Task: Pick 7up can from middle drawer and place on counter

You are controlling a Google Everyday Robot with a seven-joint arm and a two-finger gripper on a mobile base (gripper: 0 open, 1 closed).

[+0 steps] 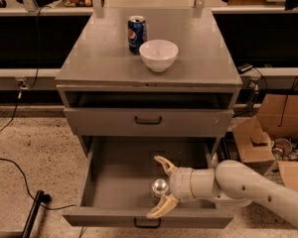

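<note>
The 7up can [159, 187] stands upright in the open middle drawer [114, 182], near its front; its shiny silver top shows. My gripper [158, 186] reaches in from the right with its pale fingers [163, 164] spread open, one behind the can and one in front of it. The can sits between them, not clamped. The counter [104, 58] is the cabinet's grey top above.
A blue Pepsi can [137, 33] and a white bowl [159, 54] stand on the counter. A closed drawer front with a black handle [148, 120] sits above the open drawer. Cardboard boxes [268, 138] are at the right, cables and a black bar [32, 213] on the floor at left.
</note>
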